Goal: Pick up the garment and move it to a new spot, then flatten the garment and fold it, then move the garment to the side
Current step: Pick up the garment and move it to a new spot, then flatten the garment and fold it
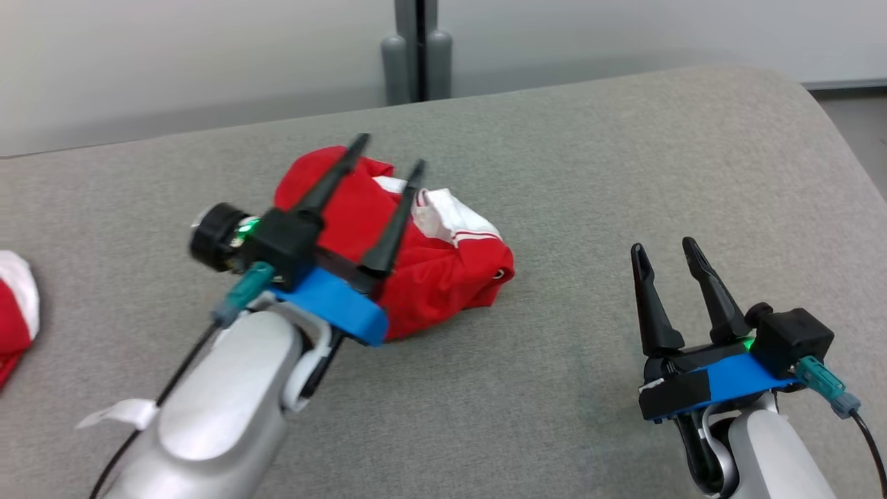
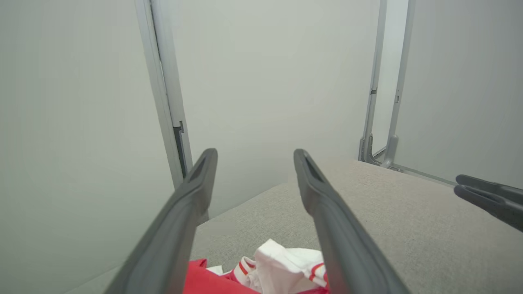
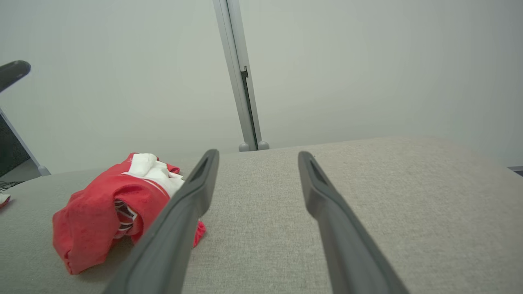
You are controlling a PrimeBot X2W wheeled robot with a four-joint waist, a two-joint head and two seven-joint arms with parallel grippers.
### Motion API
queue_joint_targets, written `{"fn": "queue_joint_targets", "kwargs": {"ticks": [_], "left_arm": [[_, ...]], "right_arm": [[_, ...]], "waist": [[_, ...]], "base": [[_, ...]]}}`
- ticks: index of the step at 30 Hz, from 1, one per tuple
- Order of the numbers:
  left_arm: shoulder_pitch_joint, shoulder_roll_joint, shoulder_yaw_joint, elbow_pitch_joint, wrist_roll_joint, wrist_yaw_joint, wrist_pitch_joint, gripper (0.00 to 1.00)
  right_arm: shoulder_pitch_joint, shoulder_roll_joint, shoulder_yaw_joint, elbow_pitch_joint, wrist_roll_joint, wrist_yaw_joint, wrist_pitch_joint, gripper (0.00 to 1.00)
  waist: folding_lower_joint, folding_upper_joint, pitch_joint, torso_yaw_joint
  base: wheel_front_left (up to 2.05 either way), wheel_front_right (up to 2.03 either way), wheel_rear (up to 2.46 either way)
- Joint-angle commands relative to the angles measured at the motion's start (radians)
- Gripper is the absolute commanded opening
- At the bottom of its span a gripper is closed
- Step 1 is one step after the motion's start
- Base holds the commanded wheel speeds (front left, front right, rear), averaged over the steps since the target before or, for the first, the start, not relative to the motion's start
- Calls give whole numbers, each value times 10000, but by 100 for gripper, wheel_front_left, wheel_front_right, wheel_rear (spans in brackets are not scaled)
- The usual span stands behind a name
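Note:
A crumpled red garment (image 1: 443, 267) with white striped trim lies in a heap on the grey fabric surface (image 1: 624, 152). My left gripper (image 1: 388, 156) hovers over its near left part, open, with nothing between the fingers. In the left wrist view the garment (image 2: 282, 267) peeks out below the fingers. My right gripper (image 1: 669, 253) stands open to the right of the heap, apart from it. The right wrist view has the garment (image 3: 102, 212) at lower left, beyond my left finger.
Another red and white cloth (image 1: 14, 305) lies at the surface's left edge. A grey post (image 1: 418, 48) stands behind the far edge against a pale wall. The surface curves down at the far right (image 1: 831, 138).

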Motion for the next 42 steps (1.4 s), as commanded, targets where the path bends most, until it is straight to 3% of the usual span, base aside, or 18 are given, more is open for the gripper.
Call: {"fn": "queue_joint_targets", "kwargs": {"ticks": [1,10,15,28,34,42], "left_arm": [[343,183,343,-188,81,172,-42,100],[2257,980,2957,-1287,415,841,-48,100],[3449,976,4337,-1815,683,981,-48,100],[5618,-349,6399,-2176,1616,317,-49,100],[6160,-904,6853,-2040,2166,51,-49,100],[6359,-1227,7198,-1817,2747,-178,-49,100]], "right_arm": [[-64,-37,-50,83,-32,1,-38,100],[-79,-37,-232,349,-232,1,-38,100],[91,-37,-371,416,-355,1,-38,100],[427,-37,-515,582,-548,1,-38,100],[639,-37,-523,693,-630,1,-38,100],[771,-37,-466,825,-712,1,-38,100]], "waist": [[0,-1,-53,125],[0,-1,-397,766],[0,-1,-607,1094],[0,-1,-1176,1647],[0,-1,-1428,1703],[0,-1,-1606,1726]], "base": [[0,0,0],[0,0,0],[0,0,0],[0,0,0],[0,0,0],[0,0,0]]}}
